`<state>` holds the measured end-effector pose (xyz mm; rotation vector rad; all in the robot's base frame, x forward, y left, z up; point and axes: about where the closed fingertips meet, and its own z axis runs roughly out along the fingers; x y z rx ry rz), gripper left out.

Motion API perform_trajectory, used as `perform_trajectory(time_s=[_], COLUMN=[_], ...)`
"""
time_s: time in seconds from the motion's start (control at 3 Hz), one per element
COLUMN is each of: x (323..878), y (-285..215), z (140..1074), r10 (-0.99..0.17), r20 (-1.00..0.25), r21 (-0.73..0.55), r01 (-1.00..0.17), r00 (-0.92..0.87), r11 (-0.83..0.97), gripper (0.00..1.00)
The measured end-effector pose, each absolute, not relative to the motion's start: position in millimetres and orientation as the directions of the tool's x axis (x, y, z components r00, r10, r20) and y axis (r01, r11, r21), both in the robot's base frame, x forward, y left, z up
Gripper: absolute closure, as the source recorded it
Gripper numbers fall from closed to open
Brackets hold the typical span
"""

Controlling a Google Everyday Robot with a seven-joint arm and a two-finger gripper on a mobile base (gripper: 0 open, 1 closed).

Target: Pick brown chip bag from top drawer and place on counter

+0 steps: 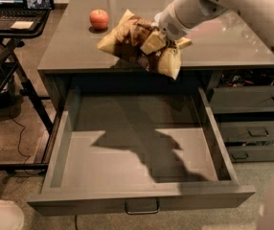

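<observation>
The brown chip bag [136, 43] hangs crumpled in the air over the front edge of the counter [74, 47]. My gripper [155, 38] is shut on the bag's upper right part, with the white arm reaching in from the upper right. The top drawer [142, 176] is pulled wide open below; its flat bottom is bare and carries the shadow of the arm and bag. Its metal handle [142, 207] shows on the front.
A red apple [99, 19] sits on the counter left of the bag. Narrower grey drawers [252, 128] stack at the right. A black desk with a laptop [12, 18] stands at the left. The white bowl is hidden behind the arm.
</observation>
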<state>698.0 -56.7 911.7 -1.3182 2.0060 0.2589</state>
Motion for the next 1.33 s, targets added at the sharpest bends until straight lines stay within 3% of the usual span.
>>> perform_trajectory(time_s=[0.33,1.33], x=[731.2,788.9], y=[-49.5,-22.9], z=[908.9,895.5], r10=[-0.653,-0.579], r20=[-0.689,-0.715], r21=[-0.171,-0.101], r01=[-0.806,-0.761], r00=[-0.314,-0.393], r11=[0.567,0.641], gripper=[1.00,0.34])
